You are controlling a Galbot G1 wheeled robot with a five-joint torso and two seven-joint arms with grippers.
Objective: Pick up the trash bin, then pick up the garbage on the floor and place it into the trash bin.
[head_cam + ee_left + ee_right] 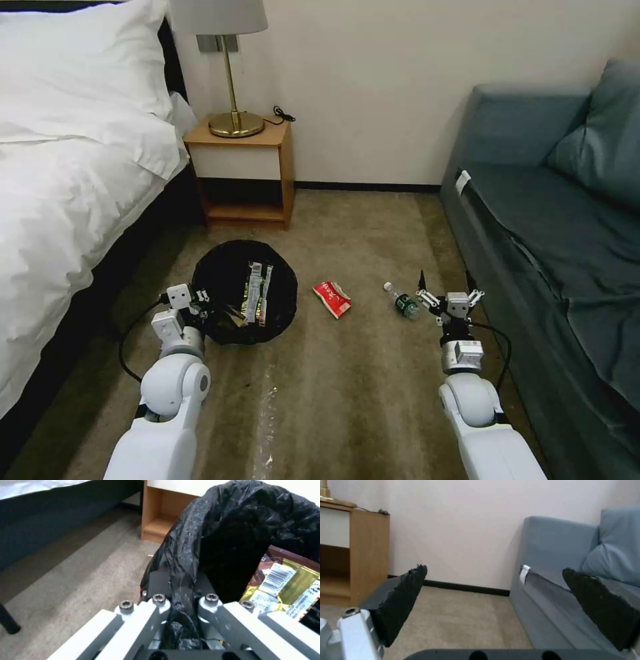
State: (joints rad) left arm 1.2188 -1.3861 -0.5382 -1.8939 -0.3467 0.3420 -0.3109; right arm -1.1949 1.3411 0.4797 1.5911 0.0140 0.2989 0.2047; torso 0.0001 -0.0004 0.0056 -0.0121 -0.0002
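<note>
My left gripper [200, 297] is clenched on the rim of the round trash bin lined with crinkly black plastic [245, 291], bag pinched between my fingers [160, 585]. A yellow-silver wrapper [259, 292] lies inside the bin. My right gripper [448, 285] hangs released just beside the tiny clear bottle with green label [403, 302]. The red snack packet [332, 298] lies on the carpet between bin and bottle.

Bed [67, 167], nightstand [243, 170], lamp [230, 67], sofa [553, 220]
</note>
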